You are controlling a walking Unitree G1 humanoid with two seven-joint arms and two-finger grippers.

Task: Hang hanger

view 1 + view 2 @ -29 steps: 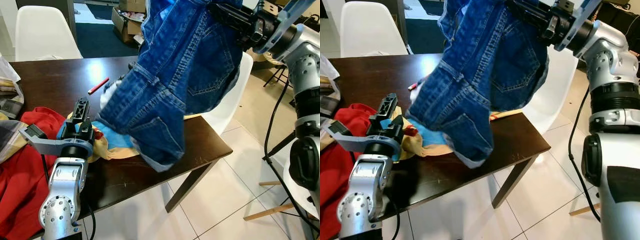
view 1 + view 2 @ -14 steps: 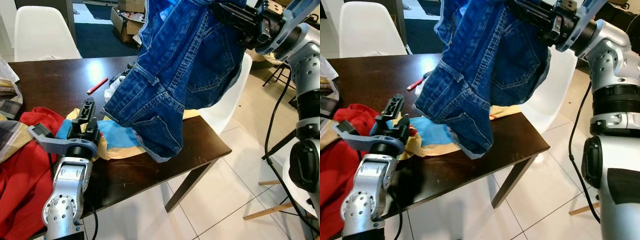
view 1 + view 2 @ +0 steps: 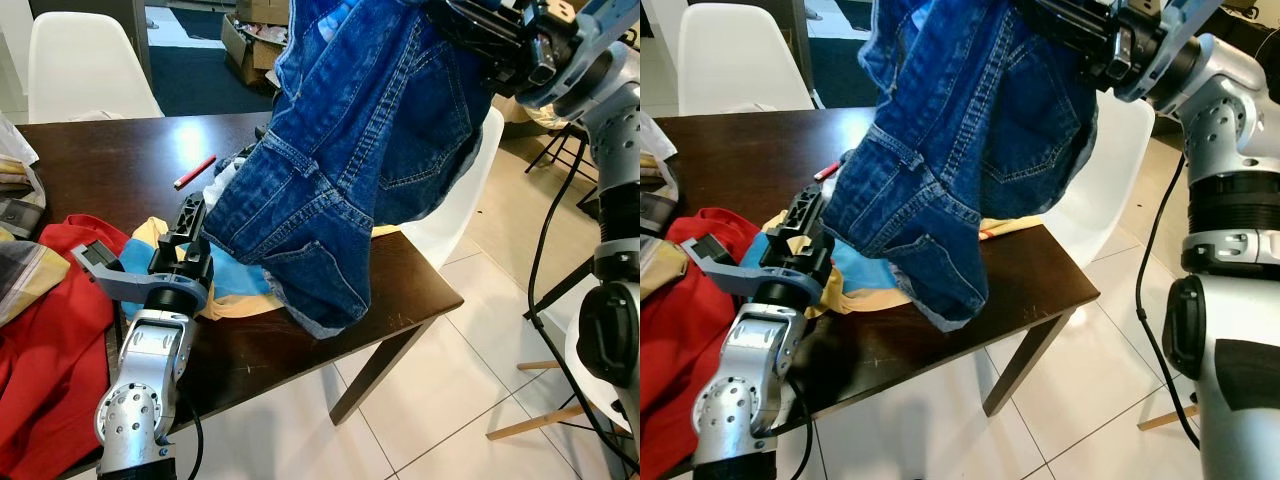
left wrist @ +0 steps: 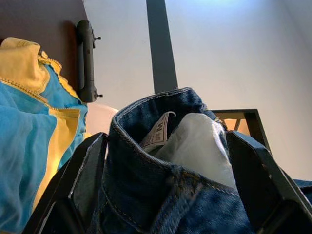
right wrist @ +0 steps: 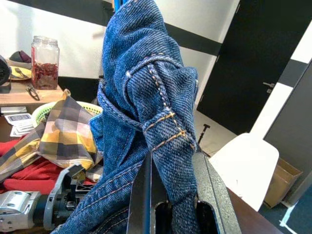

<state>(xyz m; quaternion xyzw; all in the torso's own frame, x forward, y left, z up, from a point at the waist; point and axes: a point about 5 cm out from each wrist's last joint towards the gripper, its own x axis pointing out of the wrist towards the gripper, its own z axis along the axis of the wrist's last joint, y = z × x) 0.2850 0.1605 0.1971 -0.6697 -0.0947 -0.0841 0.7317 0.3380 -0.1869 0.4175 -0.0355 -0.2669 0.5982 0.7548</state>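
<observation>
The right gripper (image 3: 1080,30) is raised high over the dark table (image 3: 110,160), its jaws clamped on a bunched fold of the blue jeans (image 3: 350,150), which hang down to the table edge. The left gripper (image 3: 190,225) reaches in low, jaws wide apart around the jeans' waistband (image 4: 146,146), beside a blue-and-yellow cloth (image 3: 235,285) and a red garment (image 3: 50,330)

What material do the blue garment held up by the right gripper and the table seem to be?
Blue garment: looks like denim, matte, with orange-tan topstitching and a patch pocket. Table: probably dark wood or veneer, smooth and semi-glossy, since it reflects light. The right gripper clamps a denim fold.
</observation>
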